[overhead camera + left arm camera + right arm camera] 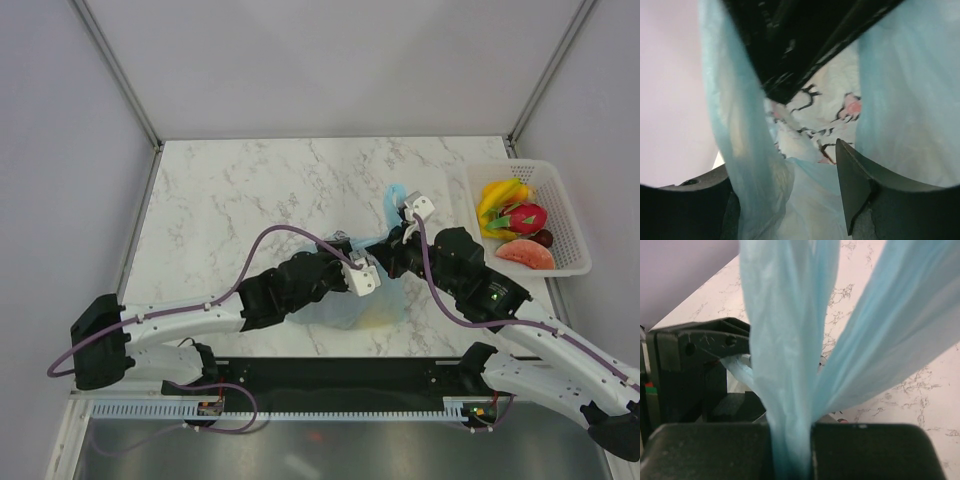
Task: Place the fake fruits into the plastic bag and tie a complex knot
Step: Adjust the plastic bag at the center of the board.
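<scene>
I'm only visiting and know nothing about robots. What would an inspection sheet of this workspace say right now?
Surface: white marble-pattern table.
Job's things: light-blue plastic bag in the middle, between the arms; bananas, dragon fruit, orange-red slice and dark ball lie in the white basket at the right edge.
Clutter: nothing seen.
Grippers: right tool shut on a bag handle; left tool open, a strip of bag between its fingers.
Cables: a purple cable loops along each arm.
Surroundings: plain pale walls, metal frame posts.
</scene>
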Motion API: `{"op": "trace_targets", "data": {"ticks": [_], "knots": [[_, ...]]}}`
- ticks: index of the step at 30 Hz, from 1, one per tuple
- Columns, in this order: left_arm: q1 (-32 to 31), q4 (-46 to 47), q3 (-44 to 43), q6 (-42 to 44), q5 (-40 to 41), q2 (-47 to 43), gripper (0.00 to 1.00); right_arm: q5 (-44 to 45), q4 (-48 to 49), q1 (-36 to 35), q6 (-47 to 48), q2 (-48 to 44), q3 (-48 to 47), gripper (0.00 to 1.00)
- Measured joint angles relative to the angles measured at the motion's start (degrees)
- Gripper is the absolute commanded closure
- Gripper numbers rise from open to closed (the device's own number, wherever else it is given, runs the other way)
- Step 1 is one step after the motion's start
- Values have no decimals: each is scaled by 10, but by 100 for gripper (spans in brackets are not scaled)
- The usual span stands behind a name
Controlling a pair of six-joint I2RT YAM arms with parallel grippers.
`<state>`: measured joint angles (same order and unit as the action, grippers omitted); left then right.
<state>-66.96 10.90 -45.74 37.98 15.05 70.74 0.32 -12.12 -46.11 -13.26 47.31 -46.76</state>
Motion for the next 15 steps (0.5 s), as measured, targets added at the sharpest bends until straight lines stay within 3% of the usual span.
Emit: {"op": "trace_targets", "data": {"ticks": [4,10,13,15], "knots": [[2,-12,-16,0,52,-10,40,0,0,0,0,0,0,100],[11,-25,-63,-2,125,-31,68,1,0,0,-1,-4,0,100],[12,-20,-73,-2,130,-33,69,0,5,0,-3,-4,-1,100],[12,-19,-75,-2,134,-30,65,0,5,0,-5,-4,-2,100]]}}
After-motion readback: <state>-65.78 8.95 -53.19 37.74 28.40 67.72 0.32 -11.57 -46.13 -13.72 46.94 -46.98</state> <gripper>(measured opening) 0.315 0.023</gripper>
